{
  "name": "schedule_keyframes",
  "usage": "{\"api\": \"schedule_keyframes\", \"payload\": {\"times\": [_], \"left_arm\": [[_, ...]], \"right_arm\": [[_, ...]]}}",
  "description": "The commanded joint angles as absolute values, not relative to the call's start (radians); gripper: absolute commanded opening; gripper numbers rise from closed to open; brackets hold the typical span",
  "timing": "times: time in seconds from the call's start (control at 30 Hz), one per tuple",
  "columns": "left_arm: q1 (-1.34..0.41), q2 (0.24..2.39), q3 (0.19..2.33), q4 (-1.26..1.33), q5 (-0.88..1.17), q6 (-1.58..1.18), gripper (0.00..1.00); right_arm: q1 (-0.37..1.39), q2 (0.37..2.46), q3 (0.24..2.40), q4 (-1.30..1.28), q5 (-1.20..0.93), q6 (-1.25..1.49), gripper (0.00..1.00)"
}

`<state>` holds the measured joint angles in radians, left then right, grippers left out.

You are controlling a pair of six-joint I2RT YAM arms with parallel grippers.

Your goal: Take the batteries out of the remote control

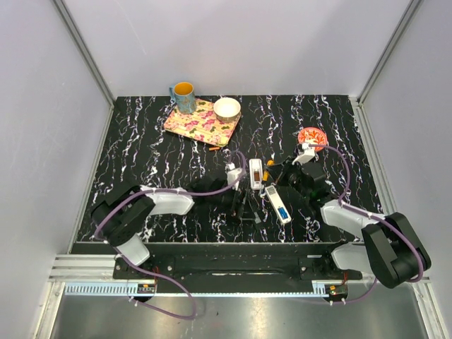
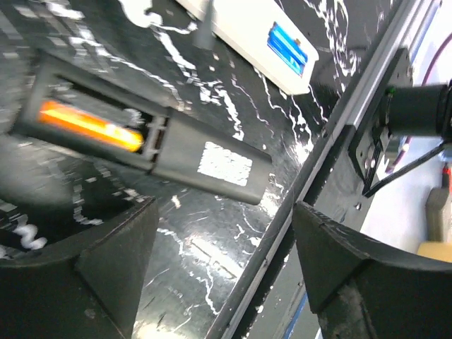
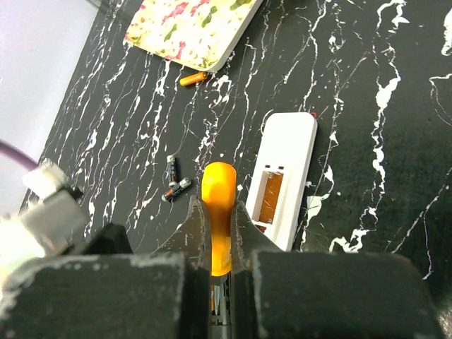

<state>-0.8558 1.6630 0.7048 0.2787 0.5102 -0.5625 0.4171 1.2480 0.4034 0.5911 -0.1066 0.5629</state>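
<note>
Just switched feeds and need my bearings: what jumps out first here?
The right gripper pinches an orange round-tipped stick near a white remote with its compartment open. Ahead of the open left gripper lies a black remote holding an orange battery.

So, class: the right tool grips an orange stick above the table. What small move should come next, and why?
Probably keep the right tool closed on the orange stick and bring it to the black remote: an orange battery is still in there, and the white remote shows none.
</note>
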Motion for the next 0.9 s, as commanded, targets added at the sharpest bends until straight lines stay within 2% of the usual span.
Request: {"api": "schedule_keyframes", "payload": {"times": [0.0,0.07,0.27,0.37,0.87], "left_arm": [[-0.769,1.560,0.658,0.348,0.496,-0.600,0.76],[-0.744,1.551,0.653,0.354,0.503,-0.610,0.64],[-0.690,1.614,0.666,0.353,0.483,-0.675,0.48],[-0.670,1.652,0.672,0.360,0.483,-0.704,0.43],[-0.669,1.795,0.707,0.411,0.494,-0.739,0.38]], "right_arm": [[0.422,1.262,0.382,0.764,-0.204,0.515,0.00],[0.423,1.302,0.387,0.819,-0.222,0.517,0.00],[0.465,1.413,0.426,0.900,-0.218,0.525,0.00],[0.483,1.457,0.445,0.911,-0.195,0.529,0.00],[0.517,1.540,0.445,0.911,-0.137,0.534,0.00]]}}
